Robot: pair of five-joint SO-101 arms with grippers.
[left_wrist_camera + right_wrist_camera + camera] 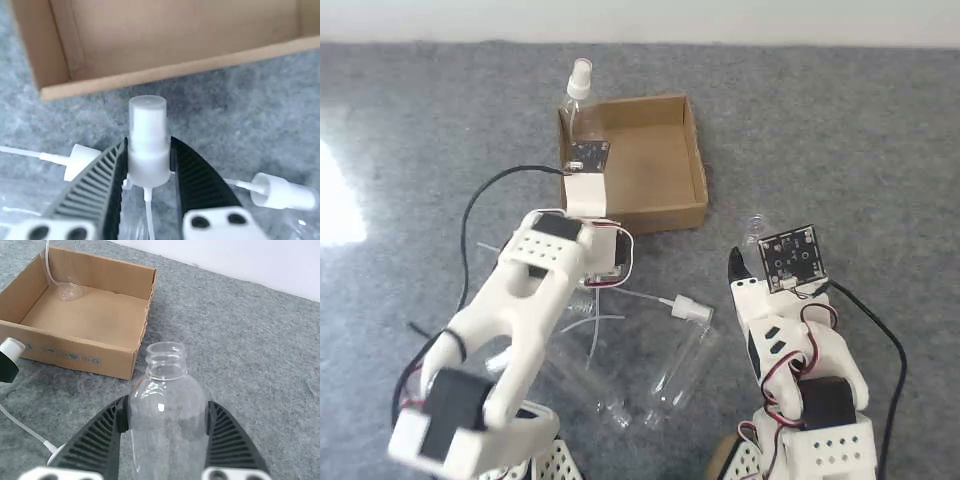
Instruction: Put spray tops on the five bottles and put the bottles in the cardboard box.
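So right now my left tool (pixel 147 150) is closed snug on a spray top (pixel 147 125). It grips the collar, nozzle up, with the dip tube hanging down between the jaws. I reckon that's the sensible way to carry it, since the tube has to go into a neck first. My right tool (pixel 166 410) is clamped around the shoulder of a clear bottle (pixel 167 385), standing upright with the open mouth facing up, near the front of the cardboard box (pixel 696 150). Looks like it's being held as the steady half of the pair.

Counts:
- 1 capped bottle (pixel 578 90) already standing in the box's far corner
- 1 uncapped bottle in my right tool
- at least 2 empty bottles (pixel 682 375) lying on the bench (pixel 840 130); my left arm covers part of that pile, so can't swear to more
- 3 loose tops (pixel 282 192) on the bench near the left tool, plus the 1 I'm holding

So I'd say 1 done, 4 to go.
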